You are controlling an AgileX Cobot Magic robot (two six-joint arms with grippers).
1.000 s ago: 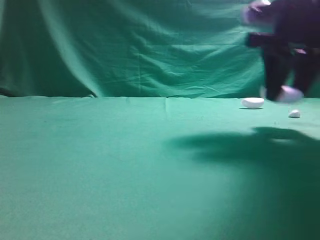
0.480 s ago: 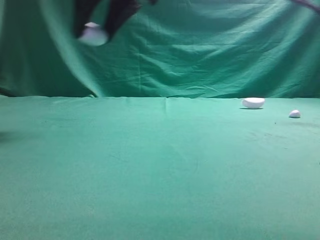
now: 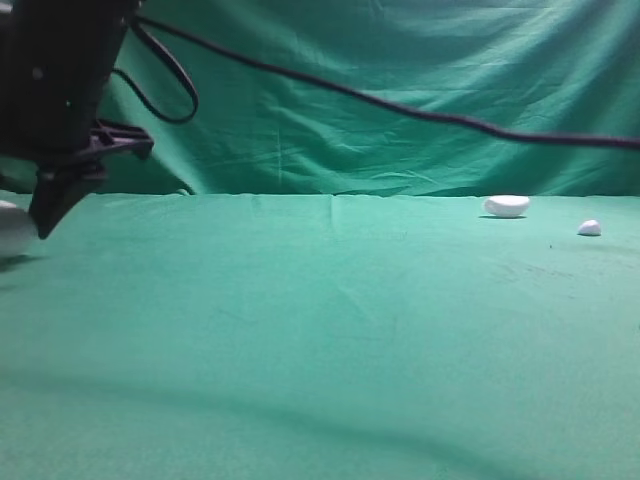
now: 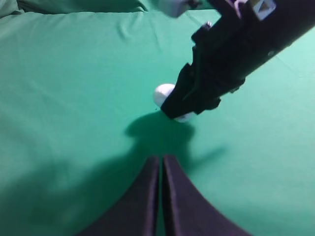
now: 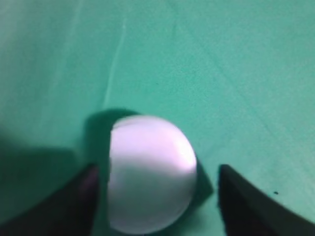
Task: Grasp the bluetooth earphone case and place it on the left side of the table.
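In the right wrist view the bluetooth earphone case (image 5: 150,174) sits right up close on the green tabletop (image 5: 221,64), between the two dark fingers (image 5: 81,201) of the right hand (image 5: 157,196). There's a visible gap on the 3 o'clock side between case and finger, and the other finger looks just beside it, so the hand reads as released, spread wide around the case and not squeezing it.

From the left wrist view, the left hand (image 4: 161,172) is at the bottom edge with its two fingers pressed together, clenched on nothing. Out toward 12 o'clock from it, the case (image 4: 165,94) lies on the cloth, half covered by the black right hand (image 4: 189,105) coming in from about 2 o'clock.

In the exterior high view the right hand (image 3: 45,215) has reached all the way across to the 9 o'clock edge of the tabletop (image 3: 320,330), and a sliver of the white case (image 3: 12,228) pokes out at the frame edge beside it. Way over around 3 o'clock, at the far edge of the tabletop, there's a smaller flat white oval (image 3: 506,206) and a tiny white lump (image 3: 589,228) near it. A black cable (image 3: 400,108) runs across the green backdrop (image 3: 350,90).
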